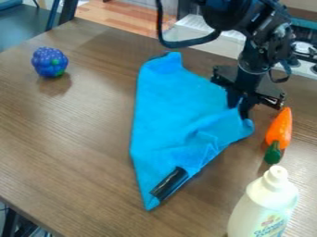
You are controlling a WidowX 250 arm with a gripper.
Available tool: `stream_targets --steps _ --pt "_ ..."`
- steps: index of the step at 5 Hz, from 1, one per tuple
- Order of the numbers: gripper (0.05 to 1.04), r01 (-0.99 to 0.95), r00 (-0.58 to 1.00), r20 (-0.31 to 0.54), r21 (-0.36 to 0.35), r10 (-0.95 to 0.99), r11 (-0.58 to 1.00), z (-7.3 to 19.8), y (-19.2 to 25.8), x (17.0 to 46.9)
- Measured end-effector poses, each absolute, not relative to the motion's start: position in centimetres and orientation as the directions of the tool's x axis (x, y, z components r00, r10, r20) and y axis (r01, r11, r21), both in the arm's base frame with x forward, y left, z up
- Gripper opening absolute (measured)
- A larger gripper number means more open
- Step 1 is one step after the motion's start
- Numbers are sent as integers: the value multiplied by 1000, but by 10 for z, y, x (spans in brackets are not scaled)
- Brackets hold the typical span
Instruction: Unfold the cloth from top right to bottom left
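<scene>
The black gripper (pixel 240 107) hangs down at the right part of the blue cloth (pixel 170 111), its lower end against the fabric. The cloth lies on the table in a long, folded, roughly triangular shape. One narrow end points toward the back, the other toward the front. Wrinkles and a raised bulge run along its right side near the gripper. A black piece (pixel 169 183) lies at the cloth's front end. Whether the gripper holds fabric is unclear.
On the wooden table (pixel 68 148), a blue-purple toy fruit (pixel 49 62) sits at the back left. An orange toy carrot (pixel 280 127) with a green end lies right of the cloth. A white bottle (pixel 265 203) stands at the front right.
</scene>
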State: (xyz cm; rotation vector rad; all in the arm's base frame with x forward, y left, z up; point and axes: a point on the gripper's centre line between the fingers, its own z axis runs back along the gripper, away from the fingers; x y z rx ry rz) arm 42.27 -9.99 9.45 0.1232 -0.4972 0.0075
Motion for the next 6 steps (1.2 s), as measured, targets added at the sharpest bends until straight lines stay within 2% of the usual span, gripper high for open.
stream_targets --steps 1,3,5,6 --pt "64 -24 866 499 88 -23 996 106 -99 422" --pt "49 34 792 610 -4 -24 999 152 -94 418" --pt "48 43 766 642 -113 40 993 174 -54 393" --pt "48 64 785 618 -152 44 986 174 -32 373"
